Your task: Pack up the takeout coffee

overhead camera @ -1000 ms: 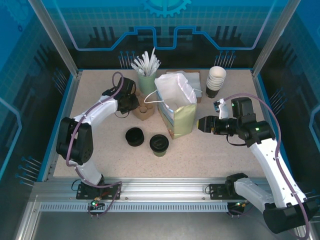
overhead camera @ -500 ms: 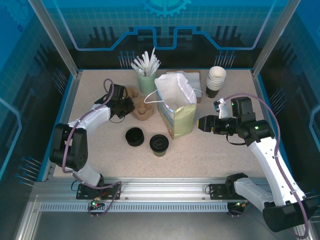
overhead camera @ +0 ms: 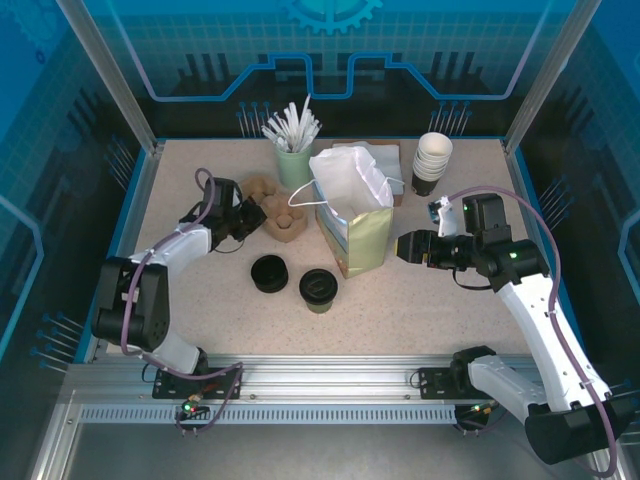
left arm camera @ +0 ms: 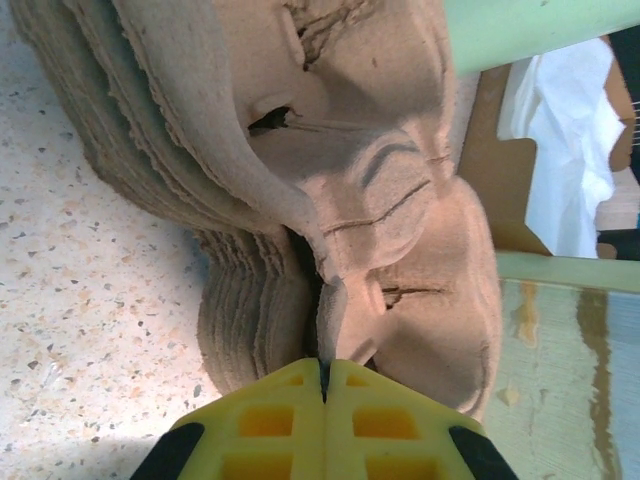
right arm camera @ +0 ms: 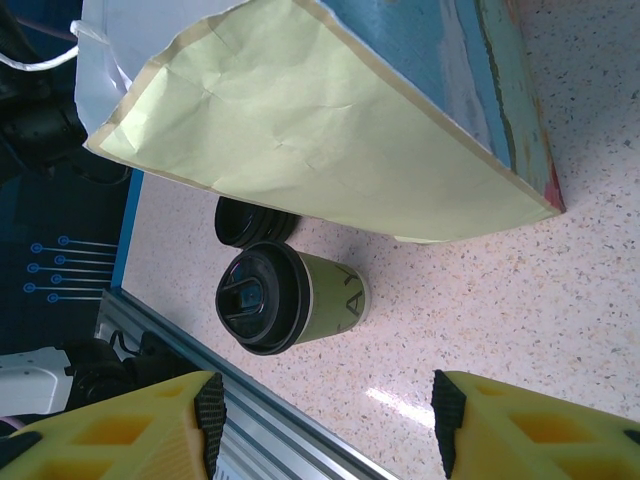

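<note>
Closed tight, my left gripper [overhead camera: 245, 213] sits at the left edge of a stack of brown moulded-pulp cup carriers [overhead camera: 285, 215], toward the back of the speckled table [overhead camera: 420, 310] in the overhead view. Over the past second this arm has swung its elbow outward and drawn its wrist leftward, while the stack looks where it was. My right gripper [overhead camera: 405, 247] hangs just right of the pale green paper bag with white handles [overhead camera: 355, 215] and has not shifted. The takeout coffee [overhead camera: 318, 288], a small greenish cup with a round black lid, stands upright in front of the bag, near a squat black round lid piece [overhead camera: 269, 272]. Neither gripper touches it.

From my left wrist, the yellow fingertips [left arm camera: 270, 420] press together right where a carrier rim meets them. I cannot tell whether the rim is caught between them.

From my right wrist, the yellow fingers [right arm camera: 110, 420] stand wide apart with nothing between them, and the cup lies ahead below the bag.

Packing the cup looks not yet begun. My left side seems busy with a carrier first.
</note>
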